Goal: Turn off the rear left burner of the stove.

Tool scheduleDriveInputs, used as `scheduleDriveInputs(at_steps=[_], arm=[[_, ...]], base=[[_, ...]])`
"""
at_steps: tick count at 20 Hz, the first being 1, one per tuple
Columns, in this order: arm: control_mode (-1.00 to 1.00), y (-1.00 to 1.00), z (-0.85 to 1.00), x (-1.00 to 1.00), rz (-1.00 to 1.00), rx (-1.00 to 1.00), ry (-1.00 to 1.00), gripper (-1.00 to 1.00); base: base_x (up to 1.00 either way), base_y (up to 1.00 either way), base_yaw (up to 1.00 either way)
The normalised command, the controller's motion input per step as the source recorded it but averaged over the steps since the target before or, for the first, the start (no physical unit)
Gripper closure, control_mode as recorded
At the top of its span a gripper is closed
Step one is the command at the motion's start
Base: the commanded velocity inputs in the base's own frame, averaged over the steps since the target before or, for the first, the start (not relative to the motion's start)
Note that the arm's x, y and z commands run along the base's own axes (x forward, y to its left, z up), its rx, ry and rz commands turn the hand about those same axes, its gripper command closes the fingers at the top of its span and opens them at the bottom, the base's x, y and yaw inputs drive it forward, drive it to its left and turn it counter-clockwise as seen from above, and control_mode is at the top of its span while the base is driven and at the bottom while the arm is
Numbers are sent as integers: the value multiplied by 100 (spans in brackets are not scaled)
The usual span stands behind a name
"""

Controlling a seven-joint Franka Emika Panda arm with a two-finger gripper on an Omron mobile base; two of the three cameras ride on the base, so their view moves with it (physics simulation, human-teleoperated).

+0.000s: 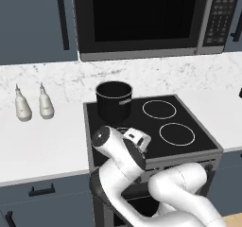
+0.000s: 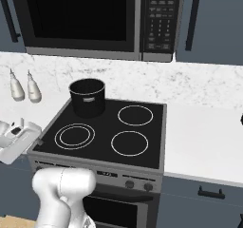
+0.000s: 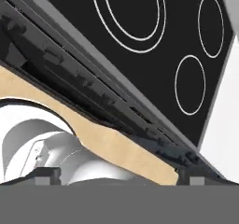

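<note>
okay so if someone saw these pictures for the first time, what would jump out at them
Probably the black pot standing on the rear left burner of the stove, with white rings marking the other three zones. Next, the big microwave above, and the white arm folded low against the stove's front.

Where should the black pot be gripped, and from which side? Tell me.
Grip the black pot by its rim wall, one finger inside, one outside, coming straight down from above: it stands upright and lidless on the stove.
</note>
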Motion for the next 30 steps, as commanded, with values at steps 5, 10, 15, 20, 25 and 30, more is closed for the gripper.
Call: scheduleDriveInputs(at_steps=[5,10,15,20,25,30], arm=[[-100,98,-100,-22,33,-69,2,-100],[-100,41,-96,25,23,-50,-1,-100],[-100,22,-79,44,7,-27,0,-100],[-100,18,-47,33,0,-13,0,-100],[-100,19,-11,33,0,-8,0,-100],[-100,-3,-9,23,0,-1,0,-100]], base=[[0,0,0],[0,0,0],[0,0,0],[0,0,0],[0,0,0],[0,0,0]])
